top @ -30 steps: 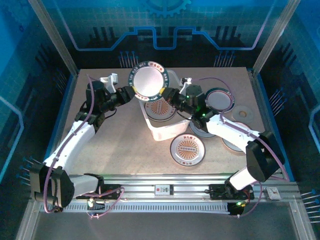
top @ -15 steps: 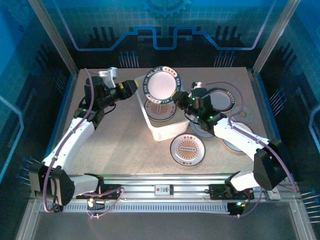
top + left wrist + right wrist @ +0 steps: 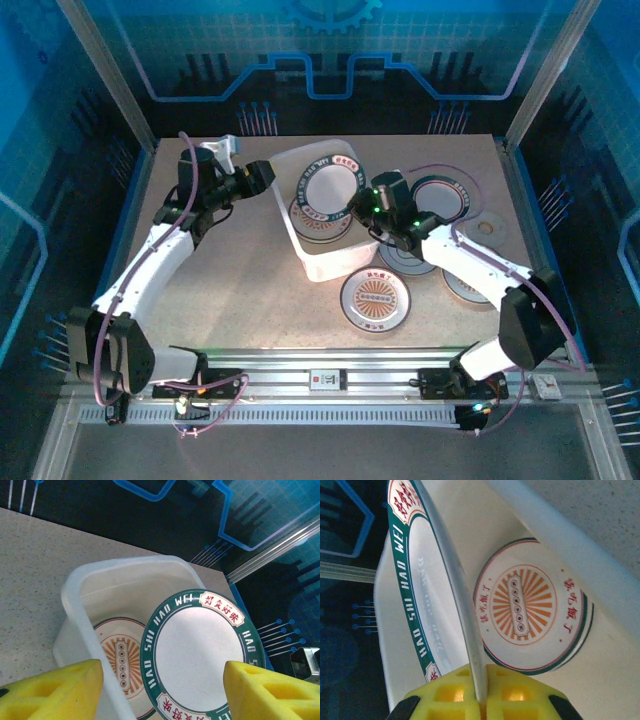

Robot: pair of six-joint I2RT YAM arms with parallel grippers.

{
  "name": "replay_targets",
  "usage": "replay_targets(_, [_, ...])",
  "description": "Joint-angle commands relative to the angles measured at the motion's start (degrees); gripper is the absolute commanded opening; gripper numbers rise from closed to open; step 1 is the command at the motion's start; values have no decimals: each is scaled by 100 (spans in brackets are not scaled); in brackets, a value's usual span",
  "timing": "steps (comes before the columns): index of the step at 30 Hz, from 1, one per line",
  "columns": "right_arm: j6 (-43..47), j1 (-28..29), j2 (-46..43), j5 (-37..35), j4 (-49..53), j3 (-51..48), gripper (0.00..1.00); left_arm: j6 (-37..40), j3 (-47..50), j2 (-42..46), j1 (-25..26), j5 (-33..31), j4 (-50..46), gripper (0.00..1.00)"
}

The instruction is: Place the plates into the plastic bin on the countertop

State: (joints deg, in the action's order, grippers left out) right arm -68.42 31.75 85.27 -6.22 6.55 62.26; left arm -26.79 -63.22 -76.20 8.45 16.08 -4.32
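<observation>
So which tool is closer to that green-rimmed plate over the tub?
Right. The right tool is clamped on the edge of the green-rimmed plate, holding it tilted over the plastic bin. The left tool stands open off to the plate's left, not touching it.

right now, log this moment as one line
left jaws open | right jaws shut on lettered plate rim | plate tilted over plastic bin | orange-centred plate flat in bin
</observation>
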Motion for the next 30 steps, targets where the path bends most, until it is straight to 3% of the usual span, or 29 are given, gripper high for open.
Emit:
replay_targets(1, [-224, 73, 139, -35, 388, 368, 5, 182, -226, -22, -80, -117, -111, 66])
replay_targets(14, [-949, 323, 925, -77, 1154, 967, 8, 207, -55, 43, -229, -43, -174, 66])
replay_targets(30, [-1773, 480, 1559, -401, 1386, 1169, 12, 181, 125, 110, -382, 126, -184, 67])
